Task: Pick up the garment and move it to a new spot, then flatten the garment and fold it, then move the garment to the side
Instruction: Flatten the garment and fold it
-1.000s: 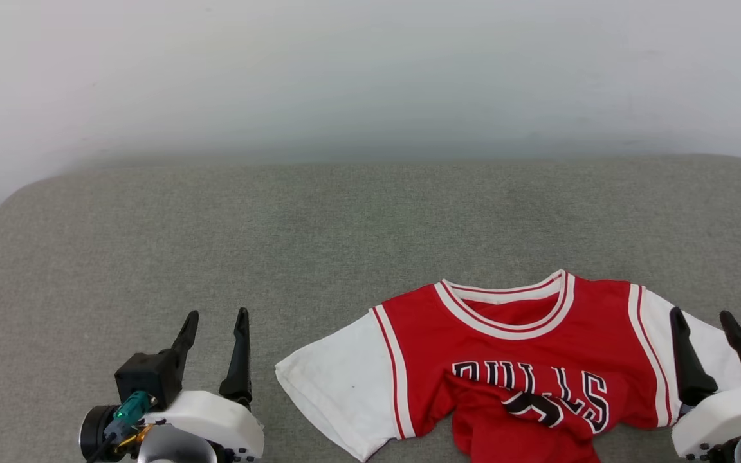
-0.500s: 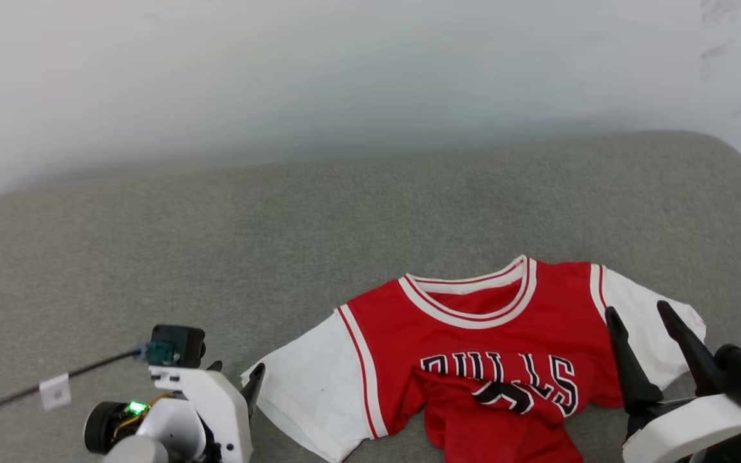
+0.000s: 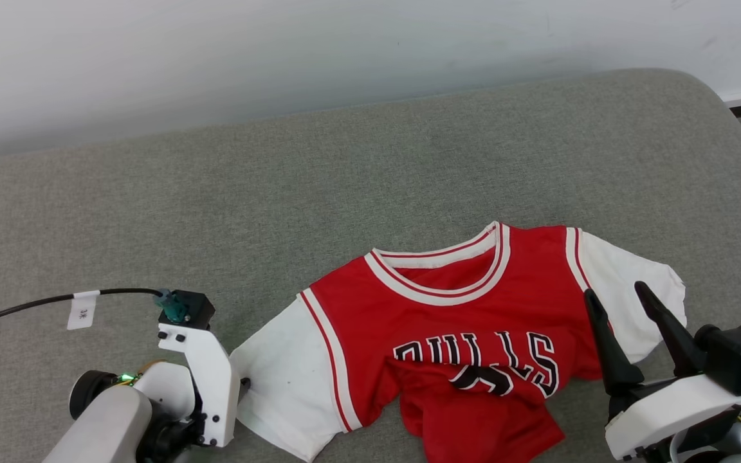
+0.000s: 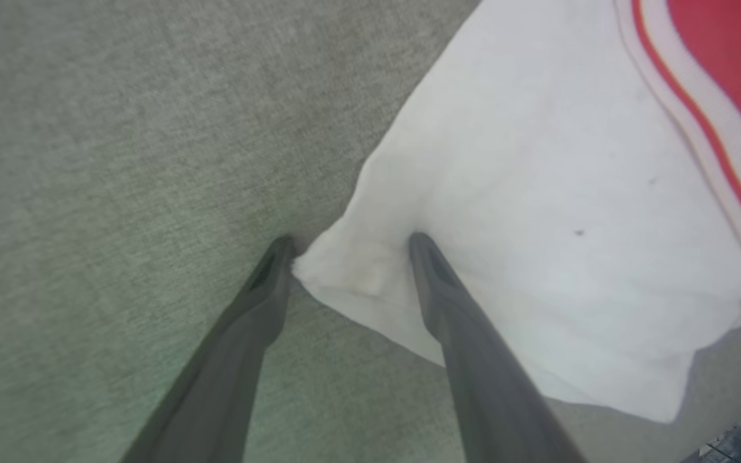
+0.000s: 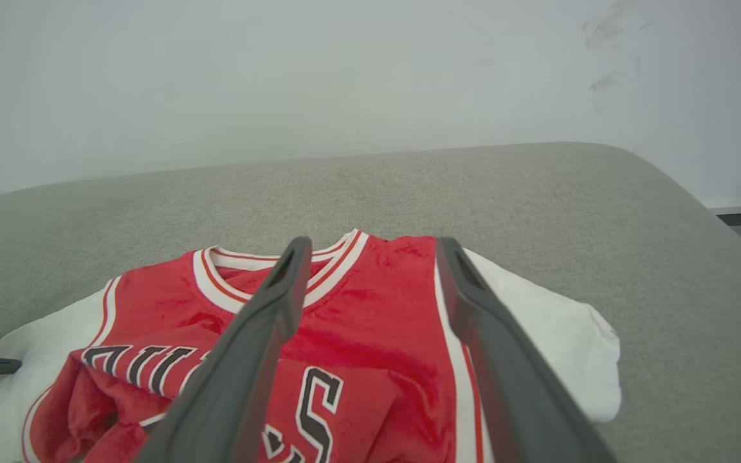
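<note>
In the head view the garment point(image 3: 473, 302) has its bunched lower part cut off by the bottom edge, and its crumpled number is unreadable. The fingers of the left gripper point(image 4: 351, 247) are hidden there behind its white housing.

One garment, two white sleeves, two grippers. The garment lies on the grey cushion point(image 3: 280, 193) toward 5 o'clock, collar pointing to 12.

The left gripper is spread, straddling the sleeve corner at the garment's 8 o'clock and clamping nothing. The right gripper point(image 3: 615, 292) is released, above the sleeve at 3 o'clock.

A tagged black cable point(image 3: 81, 310) trails toward 9 o'clock
</note>
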You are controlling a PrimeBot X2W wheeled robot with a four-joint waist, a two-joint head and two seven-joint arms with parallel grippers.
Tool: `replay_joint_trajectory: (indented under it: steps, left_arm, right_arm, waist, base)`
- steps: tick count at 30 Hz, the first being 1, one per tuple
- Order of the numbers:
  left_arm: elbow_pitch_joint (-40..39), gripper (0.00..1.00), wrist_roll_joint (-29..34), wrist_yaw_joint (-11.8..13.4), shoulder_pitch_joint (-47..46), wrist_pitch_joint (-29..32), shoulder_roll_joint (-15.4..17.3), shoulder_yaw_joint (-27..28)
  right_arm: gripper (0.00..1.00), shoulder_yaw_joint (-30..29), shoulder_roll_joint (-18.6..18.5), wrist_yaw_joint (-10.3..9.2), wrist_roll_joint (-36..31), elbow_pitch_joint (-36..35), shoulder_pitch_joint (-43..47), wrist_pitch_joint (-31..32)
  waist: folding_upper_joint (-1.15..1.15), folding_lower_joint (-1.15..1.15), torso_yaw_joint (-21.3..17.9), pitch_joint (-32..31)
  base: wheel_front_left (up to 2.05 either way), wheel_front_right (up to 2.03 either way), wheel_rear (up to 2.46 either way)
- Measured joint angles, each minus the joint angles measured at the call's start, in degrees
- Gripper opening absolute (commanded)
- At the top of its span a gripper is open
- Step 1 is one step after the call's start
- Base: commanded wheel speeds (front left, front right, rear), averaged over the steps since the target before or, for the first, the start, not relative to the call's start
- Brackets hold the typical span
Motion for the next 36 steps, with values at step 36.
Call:
replay_joint_trajectory:
  steps: [36]
  left_arm:
    - [-22.06,0.00,7.32,8.84,-0.23,-17.06,-2.98,2.53]
  right_arm:
    - [1.00,-19.34,-15.25,0.00,15.02,32.22,-24.43,44.80]
  waist:
    - [0.00,0.01,9.67,9.14]
  base:
    - [0.00,0.00,0.00]
